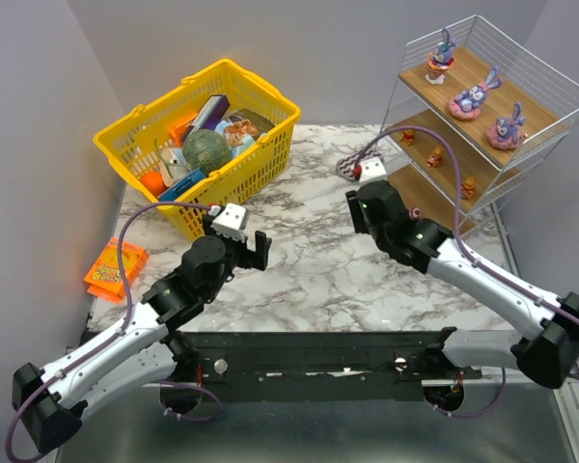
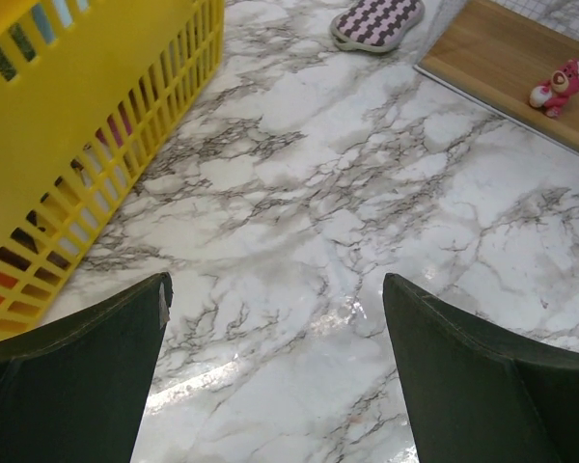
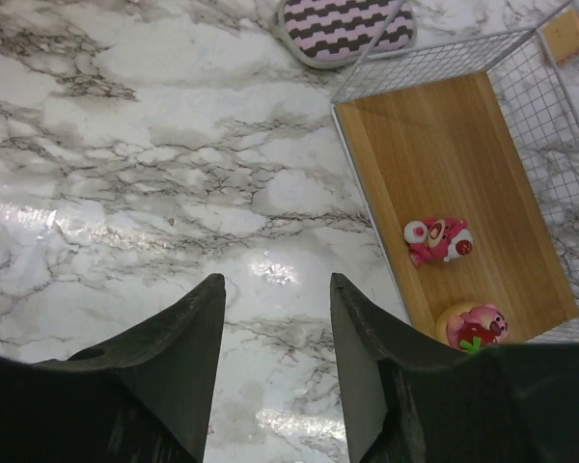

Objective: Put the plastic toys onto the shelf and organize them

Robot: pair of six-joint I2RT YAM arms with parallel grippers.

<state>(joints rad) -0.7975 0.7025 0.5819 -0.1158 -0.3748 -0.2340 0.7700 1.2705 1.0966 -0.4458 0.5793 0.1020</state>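
Three purple bunnies (image 1: 471,96) are seated on the shelf (image 1: 531,106) top, orange bears (image 1: 434,154) below, pink toys (image 3: 437,239) lowest; placement is judged near complete. The left hand (image 2: 275,289) and right hand (image 3: 276,285) are held apart, empty.

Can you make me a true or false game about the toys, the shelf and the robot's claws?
1. Three purple bunnies sit on the top board of the shelf. True.
2. The left gripper is holding a toy. False: it is open and empty above the marble table.
3. The yellow basket has nothing in it. False: it holds a green round thing and other stuff.
4. Pink toys lie on the bottom board. True.
5. The orange bears are on the table. False: they stand on the shelf's middle board.
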